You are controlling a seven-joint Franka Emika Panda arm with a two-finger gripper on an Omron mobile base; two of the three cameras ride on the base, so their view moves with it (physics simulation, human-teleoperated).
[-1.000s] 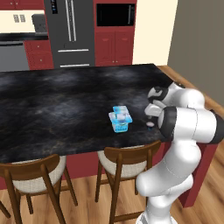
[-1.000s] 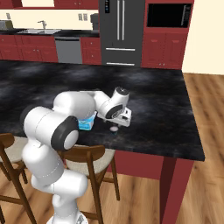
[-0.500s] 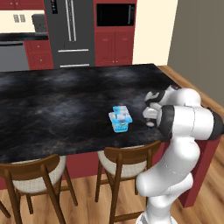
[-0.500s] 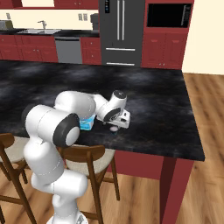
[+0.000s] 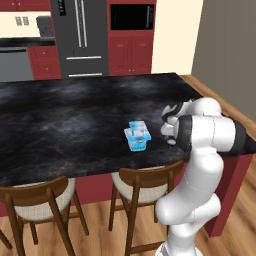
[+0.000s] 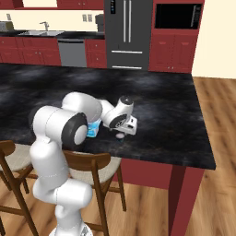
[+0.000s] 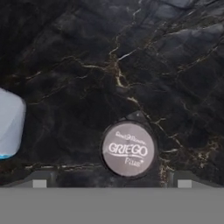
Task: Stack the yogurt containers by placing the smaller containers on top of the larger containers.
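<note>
The larger tub (image 5: 139, 142) sits on the black counter (image 5: 60, 120), close to the edge nearest the robot. The small cup (image 5: 135, 124) is right at the tub's far side. From here I cannot tell if it sits on the tub or just touches it from behind. Near the tub, on the side where the arm reaches in, lies a small yogurt cup (image 7: 128, 149) with "GRIEGO" on its round lid. In the last second the gripper (image 7: 111, 179) has come down lower, and now it hangs just over that cup. Its jaws are wide open and hold nothing, with the GRIEGO cup between the two tips. So I think the hand is about to close on the GRIEGO cup, not on the one at the tub. That would help the stacking. In the hand view, a light-blue thing at the left edge looks like the tub or the cup; I cannot tell which. The hand is between the tub and the robot's own big white arm. Two wooden chairs (image 5: 145, 186) stand under the counter edge below the tub, and a fridge (image 5: 82, 37) stands far behind it.
</note>
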